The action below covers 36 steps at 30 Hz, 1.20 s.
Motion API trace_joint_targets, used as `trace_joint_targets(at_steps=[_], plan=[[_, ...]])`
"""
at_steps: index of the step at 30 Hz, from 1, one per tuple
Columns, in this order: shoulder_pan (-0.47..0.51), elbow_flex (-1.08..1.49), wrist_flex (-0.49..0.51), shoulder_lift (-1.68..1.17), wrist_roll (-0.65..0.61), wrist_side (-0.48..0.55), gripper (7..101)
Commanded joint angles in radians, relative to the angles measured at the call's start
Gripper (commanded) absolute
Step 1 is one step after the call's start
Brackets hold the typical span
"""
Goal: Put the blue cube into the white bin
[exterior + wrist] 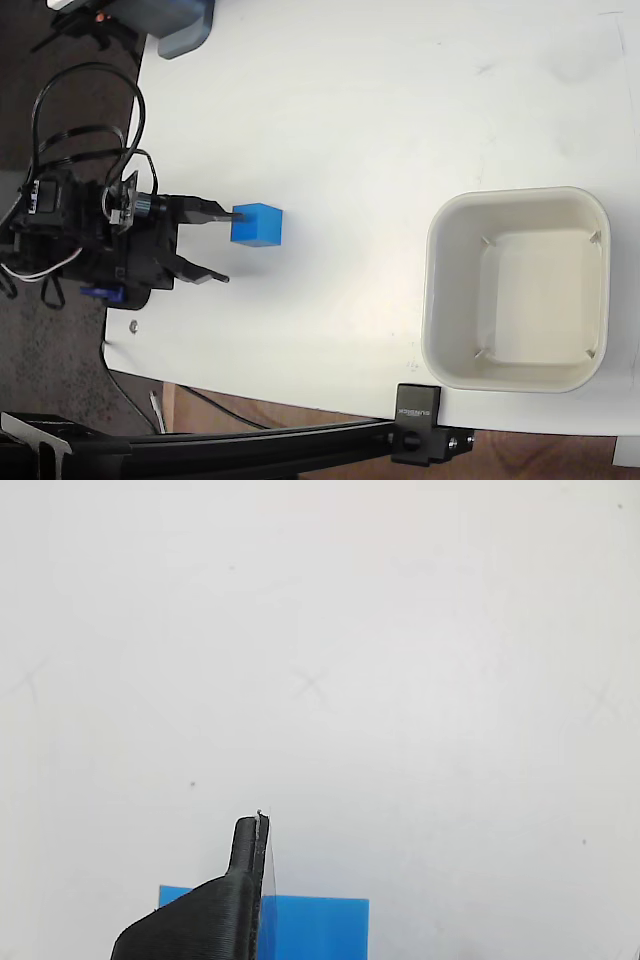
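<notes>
Approaching small bright blue solid cube point(257, 224) on table, well apart from cream-white square plastic bin point(516, 288) at 3 o'clock. Black two-finger gripper point(222, 246) standing wide, gripping nothing; upper finger over cube. Next: centring, closing.

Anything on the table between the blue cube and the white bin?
Nothing: in the fixed view the stretch of white table between the small blue cube and the cream-white square plastic bin is bare.
</notes>
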<state>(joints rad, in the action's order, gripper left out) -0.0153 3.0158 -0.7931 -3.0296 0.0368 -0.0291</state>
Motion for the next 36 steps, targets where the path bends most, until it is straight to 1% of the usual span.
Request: trace_joint_targets(at_steps=[1,17,20,22,26,28,30,33,36], plan=[[0.005,-0.023,0.018,-0.023,0.020,-0.015,100.3],[0.005,-0.026,0.014,-0.023,0.018,-0.014,100.3],[0.005,-0.074,0.017,-0.017,0.020,-0.006,100.3],[0.003,-0.160,0.015,0.064,0.011,0.002,100.3],[-0.021,-0.436,-0.060,0.382,0.015,-0.008,100.3],[-0.069,-0.529,-0.092,0.479,0.038,-0.037,100.3],[-0.166,-0.569,-0.110,0.526,0.100,-0.115,100.3],[-0.293,-0.561,-0.101,0.552,0.219,-0.199,100.3],[-0.367,-0.574,-0.141,0.584,0.318,-0.229,100.3]])
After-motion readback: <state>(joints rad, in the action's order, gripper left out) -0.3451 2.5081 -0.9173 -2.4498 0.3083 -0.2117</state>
